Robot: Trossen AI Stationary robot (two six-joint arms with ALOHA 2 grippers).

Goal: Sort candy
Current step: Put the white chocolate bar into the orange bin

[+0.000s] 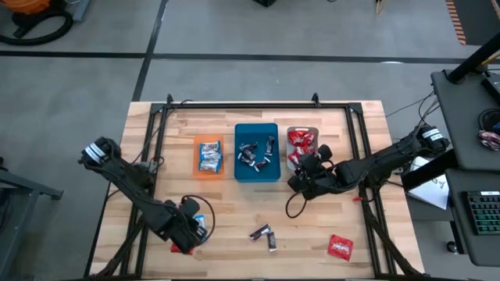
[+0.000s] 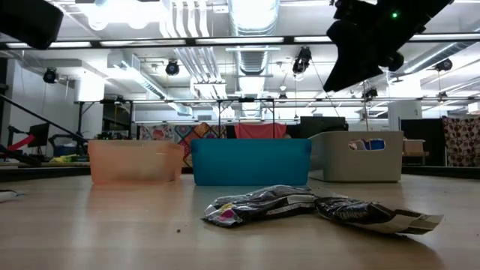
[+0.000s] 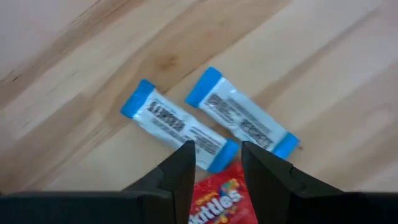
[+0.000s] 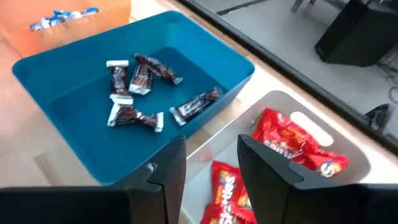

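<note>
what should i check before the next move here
1. Left gripper lined up over loose candy: ok, it hangs above the two blue-and-white candies and a red candy.
2. Left gripper free to grasp: ok, open, nothing between the fingers.
3. Right gripper empty: ok, open over the grey tray, where red candies lie.
4. Teal tray sorted: ok, only dark candies inside.
5. Table cleared: not ok, dark candies, two red packs and two blue-and-white candies remain on the table.
6. Orange tray contents: ok, blue-and-white only.
</note>
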